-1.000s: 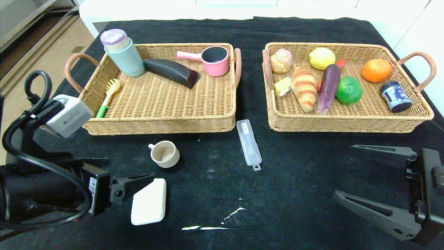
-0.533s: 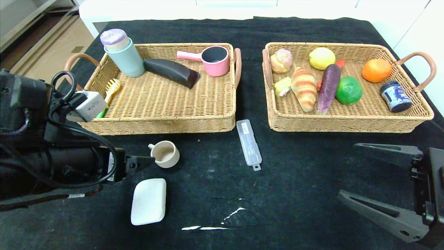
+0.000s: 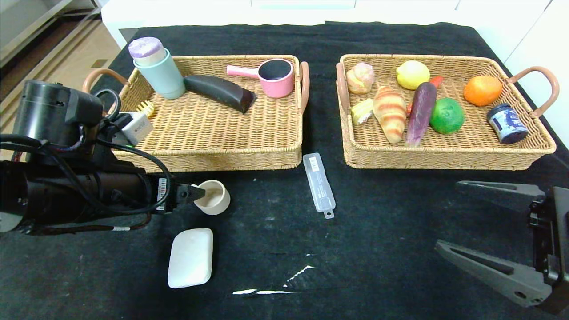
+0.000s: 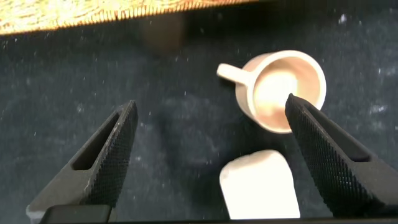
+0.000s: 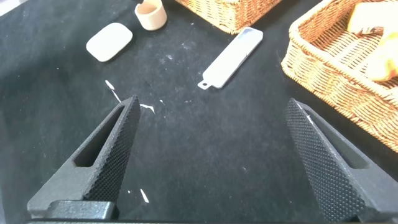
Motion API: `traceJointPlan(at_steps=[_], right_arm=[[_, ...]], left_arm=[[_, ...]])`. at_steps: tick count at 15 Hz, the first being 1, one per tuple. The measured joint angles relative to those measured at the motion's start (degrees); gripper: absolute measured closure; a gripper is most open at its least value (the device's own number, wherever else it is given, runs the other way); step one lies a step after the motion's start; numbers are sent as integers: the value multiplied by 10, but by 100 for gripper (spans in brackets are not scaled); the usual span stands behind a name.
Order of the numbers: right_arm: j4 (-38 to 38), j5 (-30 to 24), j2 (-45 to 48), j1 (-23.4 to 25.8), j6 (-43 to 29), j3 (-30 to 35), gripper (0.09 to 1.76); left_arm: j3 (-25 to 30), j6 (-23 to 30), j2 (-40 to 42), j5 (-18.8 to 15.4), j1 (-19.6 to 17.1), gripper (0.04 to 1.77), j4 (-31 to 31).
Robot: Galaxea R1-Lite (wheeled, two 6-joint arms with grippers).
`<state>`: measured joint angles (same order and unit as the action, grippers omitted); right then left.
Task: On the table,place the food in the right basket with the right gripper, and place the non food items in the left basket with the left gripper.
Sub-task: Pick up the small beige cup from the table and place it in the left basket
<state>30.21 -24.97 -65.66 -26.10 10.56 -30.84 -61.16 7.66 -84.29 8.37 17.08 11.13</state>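
Three loose items lie on the black cloth: a beige cup [image 3: 212, 197], a white rounded block [image 3: 191, 258] and a clear plastic case [image 3: 318, 184]. My left gripper [image 3: 195, 194] hovers open at the cup's left side. In the left wrist view its jaws [image 4: 210, 112] stand wide, one fingertip [image 4: 298, 109] over the cup [image 4: 283, 90], and the white block [image 4: 258, 186] lies nearer the wrist. My right gripper [image 3: 449, 214] stands open over bare cloth at the front right, with nothing between its fingers [image 5: 212, 104]. The left basket [image 3: 204, 161] and right basket [image 3: 444, 159] sit behind.
The left basket holds a teal bottle [image 3: 160, 71], a dark curved object [image 3: 220, 92], a pink pot [image 3: 275, 78] and a yellow brush [image 3: 146, 108]. The right basket holds a croissant [image 3: 390, 113], lemon [image 3: 412, 74], eggplant [image 3: 421, 112], lime [image 3: 447, 115], orange [image 3: 482, 90] and a jar [image 3: 506, 123].
My left arm has swung away from the white block and forward to the cup. The right gripper has barely moved, still open.
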Motion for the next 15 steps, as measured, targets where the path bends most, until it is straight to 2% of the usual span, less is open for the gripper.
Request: traceJointPlan(at_steps=[15], right_arm=[[-1,-1,-6,0,0,1,15]], left_arm=[[-29,1,-55,1,0,9,-4]])
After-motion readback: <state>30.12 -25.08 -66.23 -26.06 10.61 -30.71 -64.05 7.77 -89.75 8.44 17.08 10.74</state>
